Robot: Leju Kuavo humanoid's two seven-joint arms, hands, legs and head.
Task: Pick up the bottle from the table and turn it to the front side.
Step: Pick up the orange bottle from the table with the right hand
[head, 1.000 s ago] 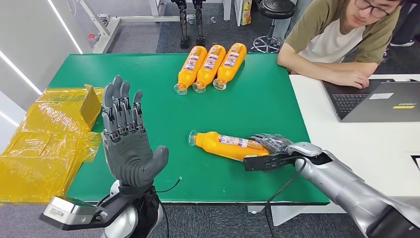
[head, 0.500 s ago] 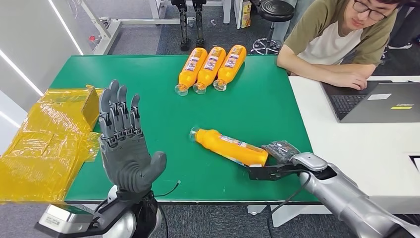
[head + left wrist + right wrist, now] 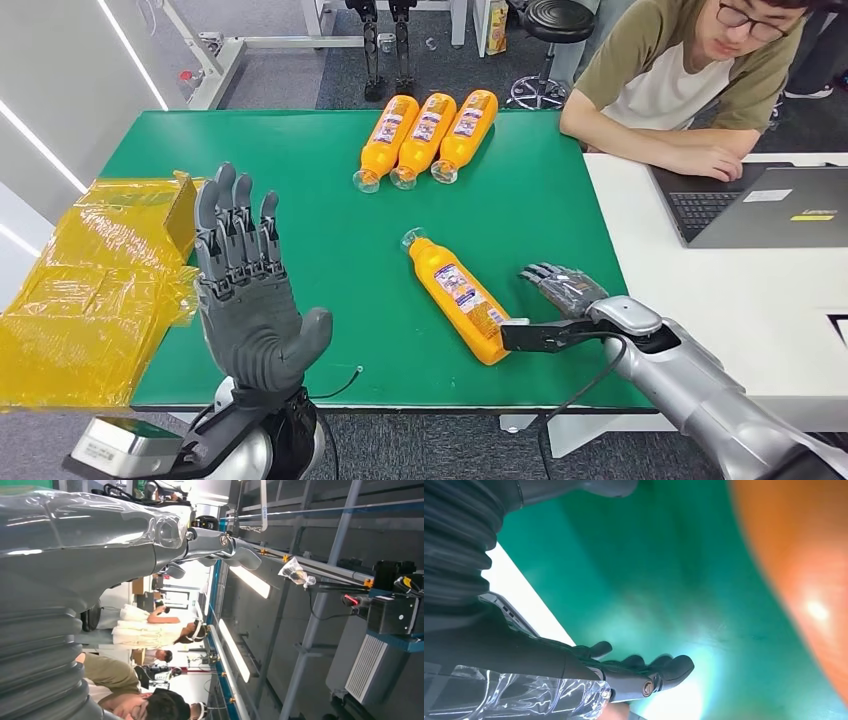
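An orange bottle [image 3: 458, 297] lies on the green table [image 3: 330, 240], label facing up, its clear cap toward the far side and its base toward the near edge. My right hand [image 3: 562, 300] rests just right of the base with its fingers [image 3: 556, 281] spread and nothing in them; its wrist camera mount reaches to the bottle's base. In the right wrist view the bottle [image 3: 794, 580] is an orange blur beside the hand [image 3: 644, 675]. My left hand [image 3: 245, 290] is raised over the table's near left part, open, palm forward, also seen in the left wrist view [image 3: 125, 555].
Three more orange bottles [image 3: 425, 135] lie side by side at the table's far edge. A yellow plastic-wrapped box [image 3: 90, 280] sits at the left. A person leans on the far right corner, by a laptop [image 3: 770, 200] on the white table [image 3: 720, 290].
My right hand has let go of the bottle and its fingers have spread. The bottle has swung from lying crosswise to pointing its cap away, label now up. The left hand barely moved.
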